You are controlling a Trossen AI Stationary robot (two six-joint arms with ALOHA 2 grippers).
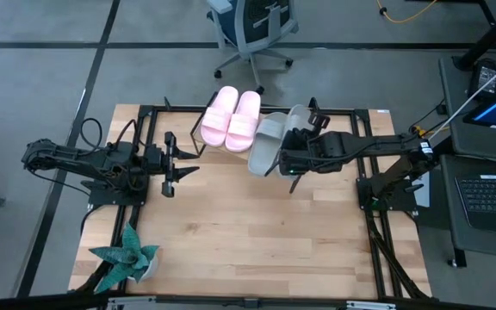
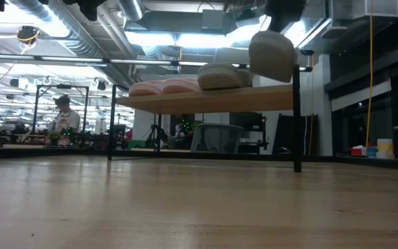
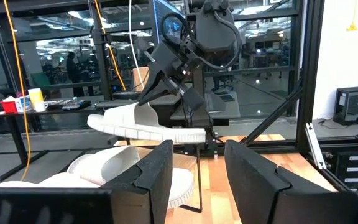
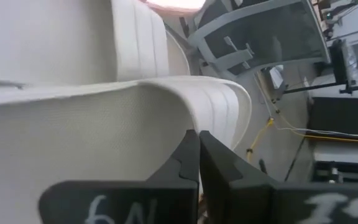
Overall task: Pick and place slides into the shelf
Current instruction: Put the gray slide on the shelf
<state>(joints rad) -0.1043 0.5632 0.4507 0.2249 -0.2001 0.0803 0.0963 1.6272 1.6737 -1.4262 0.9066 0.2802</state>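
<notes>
The pale pink pair (image 1: 231,118) lies side by side, soles down, on the slanted shelf (image 2: 206,100). One grey-green slide (image 1: 268,144) rests on the board just right of them. My right gripper (image 1: 304,129) is shut on the second grey-green slide (image 1: 298,116), which is up in the air over the shelf's right part (image 2: 271,55). My left gripper (image 1: 169,164) hovers open by the shelf's left end, touching nothing. Its fingers (image 3: 160,168) point toward the table's right. My right gripper (image 4: 197,134) pinches the grey-green slide by its wide ribbed strap (image 4: 185,112). The fingers slant down onto it from the table's near right. The slide (image 3: 145,124) is lifted clear above the shelf board, about level, sole down.
A teal plant (image 1: 127,258) stands at the table's near left corner. An office chair (image 1: 248,26) is beyond the far edge, and a laptop (image 1: 489,194) is off the right side. Bare tabletop (image 1: 257,232) stretches in front of the shelf. A person (image 2: 64,114) is far off in the room.
</notes>
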